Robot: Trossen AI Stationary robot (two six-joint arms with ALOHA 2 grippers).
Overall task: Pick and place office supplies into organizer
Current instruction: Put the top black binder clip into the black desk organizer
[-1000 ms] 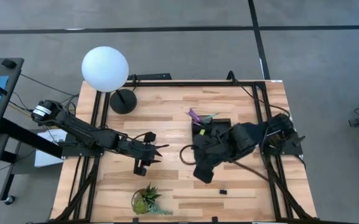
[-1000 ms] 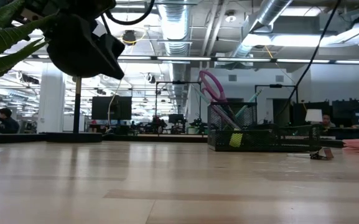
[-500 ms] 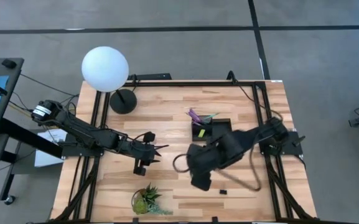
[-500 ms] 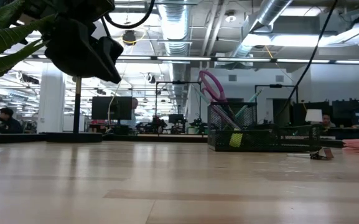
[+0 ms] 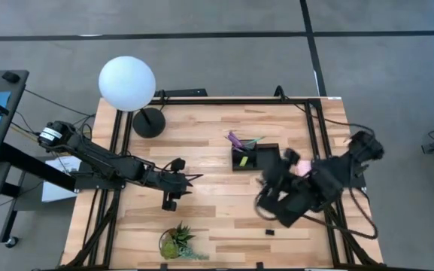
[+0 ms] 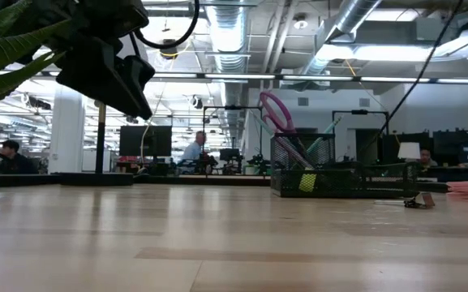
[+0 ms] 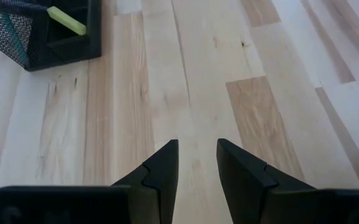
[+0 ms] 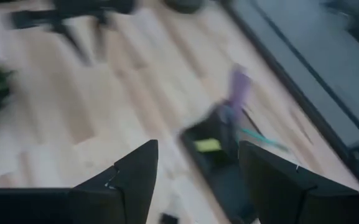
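The black organizer (image 5: 250,156) stands right of the table's middle. Purple-handled scissors (image 6: 276,111) and a teal pen (image 5: 256,140) stick up out of its taller compartment, and a yellow piece (image 7: 67,20) lies in its lower tray. A pink sticky-note pad (image 5: 301,167) lies on the table to the organizer's right, partly under my right arm. A small black clip (image 5: 269,232) lies near the front edge. My right gripper (image 8: 198,146) hangs open and empty above the table, in front of the organizer. My left gripper (image 7: 198,149) hovers open and empty left of the organizer (image 7: 42,31).
A white globe lamp (image 5: 127,83) with a round black base (image 5: 149,122) stands at the far left. A small green plant (image 5: 177,242) sits at the near edge. Bare wood lies between my left gripper (image 5: 192,179) and the organizer.
My right arm first swung out toward the table's near left, then went back toward the right edge while turning, so the organizer and the pink pad now show from above. My left gripper has tipped slightly in place.
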